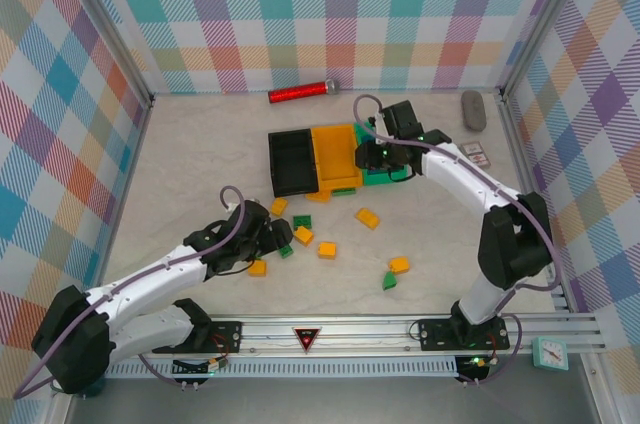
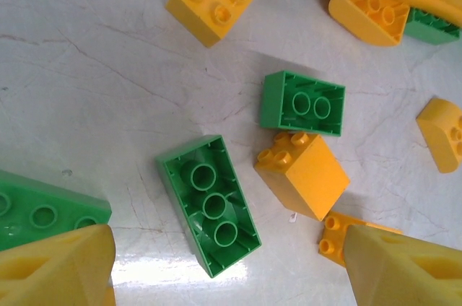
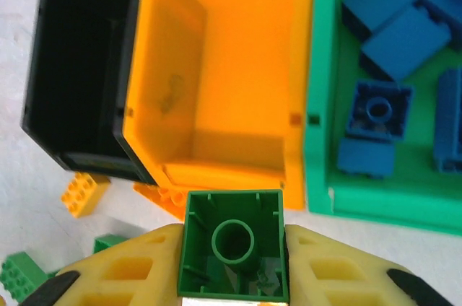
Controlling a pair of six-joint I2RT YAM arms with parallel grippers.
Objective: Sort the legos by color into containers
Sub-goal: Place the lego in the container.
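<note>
You had the right gripper (image 3: 232, 277) clamped on a green brick (image 3: 233, 237) at the rim of the orange bin (image 3: 238, 68), likely bound for the black bin (image 3: 79, 60), since the green bin (image 3: 321, 104) held blue bricks (image 3: 404, 42). Your left gripper (image 2: 231, 266) hung wide above an upturned green brick (image 2: 209, 205).

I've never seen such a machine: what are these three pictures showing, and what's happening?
Two robot arms stand at a table's near edge. One picture looks down from above; the other two come from wrist cameras. Green and orange bricks lie loose beside a black bin, an orange bin and a green bin holding blue bricks. The right gripper is shut on a green brick by the bins. The left gripper hangs open over loose bricks, holding nothing.
</note>
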